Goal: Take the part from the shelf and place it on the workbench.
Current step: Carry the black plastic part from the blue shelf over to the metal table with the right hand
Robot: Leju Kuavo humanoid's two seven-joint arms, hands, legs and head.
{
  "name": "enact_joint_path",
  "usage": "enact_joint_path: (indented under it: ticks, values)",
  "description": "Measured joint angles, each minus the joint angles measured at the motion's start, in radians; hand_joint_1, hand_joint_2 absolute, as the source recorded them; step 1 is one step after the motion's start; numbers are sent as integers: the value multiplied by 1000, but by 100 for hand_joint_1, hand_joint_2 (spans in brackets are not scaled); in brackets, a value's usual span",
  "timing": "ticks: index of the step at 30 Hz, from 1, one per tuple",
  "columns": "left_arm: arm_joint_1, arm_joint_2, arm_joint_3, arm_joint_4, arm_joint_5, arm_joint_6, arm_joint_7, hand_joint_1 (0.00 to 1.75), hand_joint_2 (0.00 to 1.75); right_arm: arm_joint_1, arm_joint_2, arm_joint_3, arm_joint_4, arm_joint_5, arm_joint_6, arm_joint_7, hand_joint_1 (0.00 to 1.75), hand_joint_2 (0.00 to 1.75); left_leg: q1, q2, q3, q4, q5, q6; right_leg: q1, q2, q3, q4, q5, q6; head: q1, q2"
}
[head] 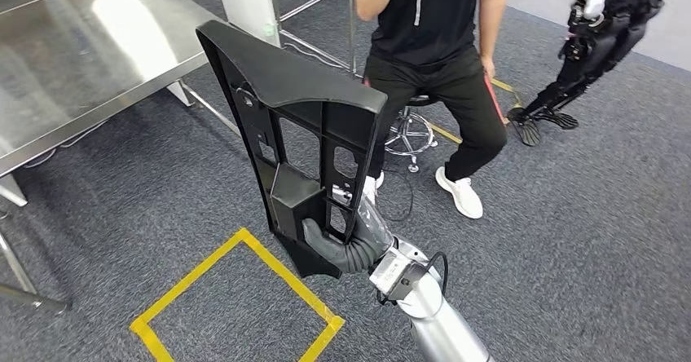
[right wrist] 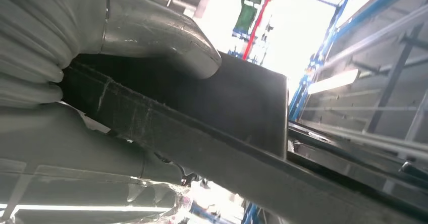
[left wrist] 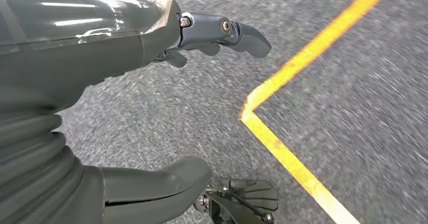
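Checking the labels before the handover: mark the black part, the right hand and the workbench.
black part (head: 281, 85): head view, on its broad upper panel.
right hand (head: 338, 244): head view, on the grey hand gripping the part's lower end.
workbench (head: 73, 52): head view, on the bare steel top.

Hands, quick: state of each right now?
Left hand: open, holding nothing, fingers apart above the carpet.
Right hand: holding the black part by its lower end.
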Motion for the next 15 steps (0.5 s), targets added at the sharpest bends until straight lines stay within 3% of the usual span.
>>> enact_joint_path:
  ticks: [2, 4, 5, 7, 9, 11, 13, 14, 15]
  values:
    - [-1, 3, 0, 0, 0, 0, 2, 0, 175, 0, 0, 6, 6, 0, -4, 0, 175, 175, -1, 32, 72, -127, 54, 4, 2, -20, 1, 1, -2, 2, 0, 0]
    - [-5, 6, 0, 0, -1, 0, 3, 0, 175, -1, 0, 8, 8, 1, -5, 0, 175, 175, -6, 62, 126, -225, 82, 13, 11, -37, 1, 3, -6, 10, 2, 0]
    - [-7, 6, 0, 0, -1, 0, 3, 0, 175, -2, 0, 10, 9, 1, -6, 0, 175, 175, -10, 65, 132, -241, 83, 18, 14, -45, 1, 3, -7, 14, 4, 0]
    - [-8, 6, 0, 0, -2, 0, 5, 0, 175, -3, 1, 13, 11, 1, -7, 0, 175, 175, -13, 42, 130, -246, 88, 30, 18, -62, 2, 3, -9, 25, 7, 0]
    - [-8, 6, 0, 0, -2, 0, 6, 0, 175, -5, 3, 16, 13, 1, -7, -1, 175, 175, -10, 22, 134, -256, 97, 43, 15, -34, -8, 33, -29, 33, 7, 0]
    - [-11, 6, 0, 0, -2, 0, 6, 0, 175, -6, 2, 16, 16, 1, -8, -2, 175, 175, -5, 1, 134, -261, 104, 53, 8, 22, -56, 142, -81, 31, 9, 0]
    - [-13, 6, 0, 0, -3, 0, 7, 0, 175, -4, -1, 17, 19, 1, -8, -2, 175, 175, -4, -25, 130, -260, 107, 56, 6, 47, -119, 271, -128, 30, 12, 0]
    - [-12, 5, 0, 0, -3, 0, 7, 0, 175, -3, -3, 17, 22, 1, -8, -2, 175, 175, -4, -39, 129, -260, 108, 55, 5, 50, -131, 296, -132, 36, 12, 0]
    - [-11, 5, 0, 0, -3, 0, 7, 0, 175, -2, -4, 17, 23, 1, -8, -2, 175, 175, -3, -53, 128, -260, 109, 54, 4, 52, -124, 281, -120, 43, 12, 0]
